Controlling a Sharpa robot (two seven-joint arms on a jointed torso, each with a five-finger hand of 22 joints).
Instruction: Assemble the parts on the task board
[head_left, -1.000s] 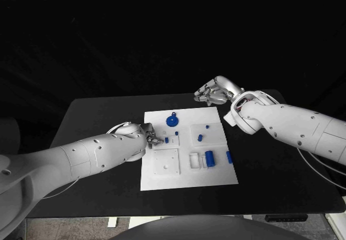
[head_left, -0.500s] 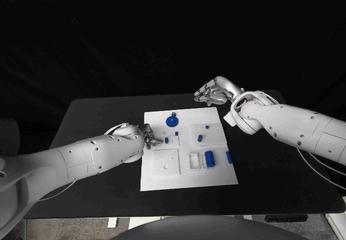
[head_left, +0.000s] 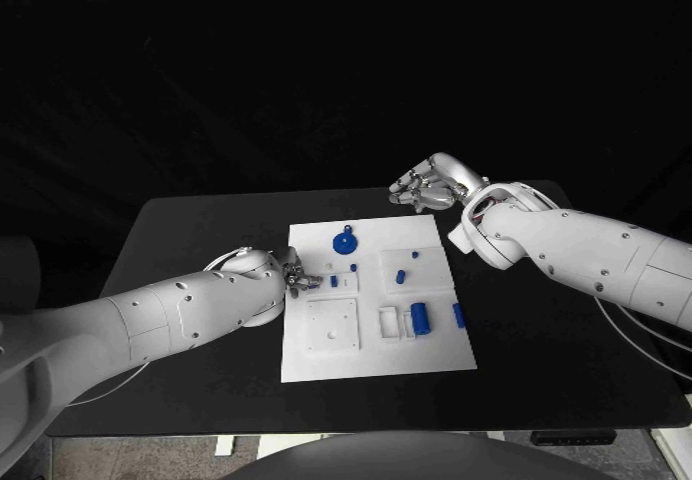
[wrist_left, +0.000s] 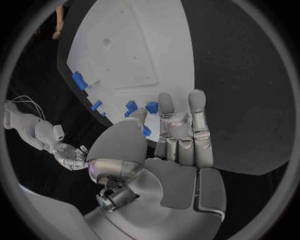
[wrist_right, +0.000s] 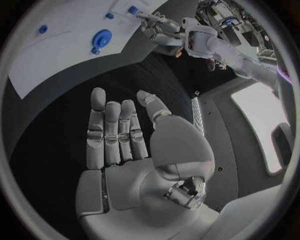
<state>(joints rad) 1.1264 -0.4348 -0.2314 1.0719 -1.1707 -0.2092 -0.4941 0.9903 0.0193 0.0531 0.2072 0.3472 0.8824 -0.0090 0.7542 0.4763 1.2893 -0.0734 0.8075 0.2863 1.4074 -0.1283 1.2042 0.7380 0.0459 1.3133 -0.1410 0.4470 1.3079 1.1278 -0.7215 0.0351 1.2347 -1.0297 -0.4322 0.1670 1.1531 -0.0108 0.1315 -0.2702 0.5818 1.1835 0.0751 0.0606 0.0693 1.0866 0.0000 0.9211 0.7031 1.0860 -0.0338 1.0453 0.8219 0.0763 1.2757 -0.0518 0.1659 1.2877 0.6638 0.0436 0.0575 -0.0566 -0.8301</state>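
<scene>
At the board's (head_left: 378, 350) left edge the left hand (head_left: 293, 276) hovers slightly open by small parts (head_left: 335, 281), seemingly to pick one, while the right hand (head_left: 423, 187) waits partly curled beyond.

The table (head_left: 188, 390) is plain black, and the task board (head_left: 378, 355) on it is plain white, with raised white blocks of the same shade on its near half. The parts are bright blue: a round disc (head_left: 345, 242) at the far left of the board, two longer bars (head_left: 420, 317) at its near right, and a few small pegs (head_left: 335, 281) between. Both arms are glossy white dotted with small dark screw holes, and the left hand (wrist_left: 169, 150) and right hand (wrist_right: 128, 145) are silver-grey with darker grey pads.
</scene>
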